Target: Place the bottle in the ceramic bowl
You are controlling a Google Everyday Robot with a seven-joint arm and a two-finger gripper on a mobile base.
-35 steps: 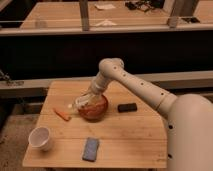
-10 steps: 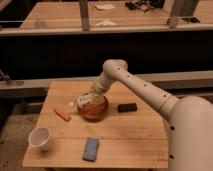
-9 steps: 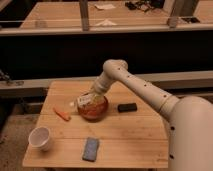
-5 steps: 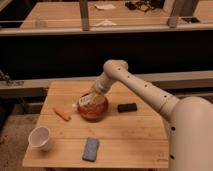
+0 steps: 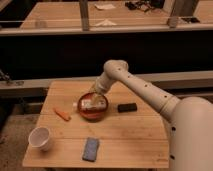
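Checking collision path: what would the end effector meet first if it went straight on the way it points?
Likely the bottle lying in the ceramic bowl; the end effector points down right above it. Depth unclear.

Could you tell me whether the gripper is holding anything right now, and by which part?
It cannot be told: the gripper is at the bottle lying in the bowl.
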